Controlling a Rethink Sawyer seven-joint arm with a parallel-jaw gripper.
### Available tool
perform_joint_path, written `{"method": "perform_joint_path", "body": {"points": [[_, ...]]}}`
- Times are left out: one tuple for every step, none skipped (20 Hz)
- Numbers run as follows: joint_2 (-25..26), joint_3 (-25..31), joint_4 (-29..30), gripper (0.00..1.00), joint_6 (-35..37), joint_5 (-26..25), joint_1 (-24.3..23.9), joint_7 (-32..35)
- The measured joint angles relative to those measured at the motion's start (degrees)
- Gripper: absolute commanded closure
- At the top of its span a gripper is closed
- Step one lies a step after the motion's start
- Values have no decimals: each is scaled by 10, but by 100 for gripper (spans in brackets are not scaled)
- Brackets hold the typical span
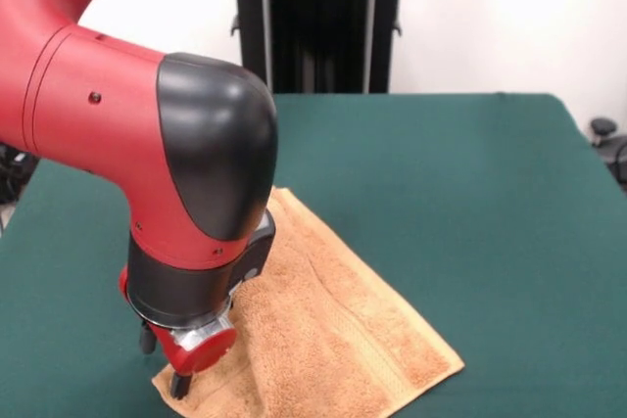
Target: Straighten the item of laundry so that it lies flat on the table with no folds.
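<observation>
gripper (pixel 181 379) is down at the towel's (pixel 343 325) near-left corner, right at the bottom of the front view. both dark fingertips show below the red wrist flange, spread apart, one over bare table, one touching or just over the cloth edge; the wrist hides the rest, but it's open, not clenched or pinching cloth

towel sits on the green table (pixel 470 193), left of centre and toward the near edge. it lies as a skewed diamond: one corner points far (tucked behind the arm's black elbow housing), one points right-near, and the left-near part is under the wrist. long axis runs from far-left to near-right. a woven band shows parallel to the right-far hem. a soft ridge runs down the middle from the far corner toward the near edge, and the left half looks doubled over (judgement: a fold is still in there, so not flat yet)

key relation: the bulk of the towel lies to the right and far side of the gripper, with bare table to the left and near of it. so if that corner is a folded-over layer, the useful pull is probably outward, left/near, away from the towel's body. dragging right would just pile it up

near hem is cut off by the frame, can't check it
</observation>
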Motion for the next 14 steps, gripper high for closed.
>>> {"method": "perform_joint_path", "body": {"points": [[1, 0, -3, 0, 0, 0, 0, 0], [1, 0, -5, 0, 0, 0, 0, 0], [2, 0, -6, 0, 0, 0, 0, 0], [3, 0, -8, 0, 0, 0, 0, 0], [4, 0, -9, 0, 0, 0, 0, 0], [5, 0, -11, 0, 0, 0, 0, 0], [5, 0, -12, 0, 0, 0, 0, 0], [5, 0, -12, 0, 0, 0, 0, 0], [5, 0, -12, 0, 0, 0, 0, 0], [5, 0, -12, 0, 0, 0, 0, 0], [5, 0, -12, 0, 0, 0, 0, 0], [5, 0, -12, 0, 0, 0, 0, 0], [5, 0, -12, 0, 0, 0, 0, 0], [5, 0, -12, 0, 0, 0, 0, 0]]}}
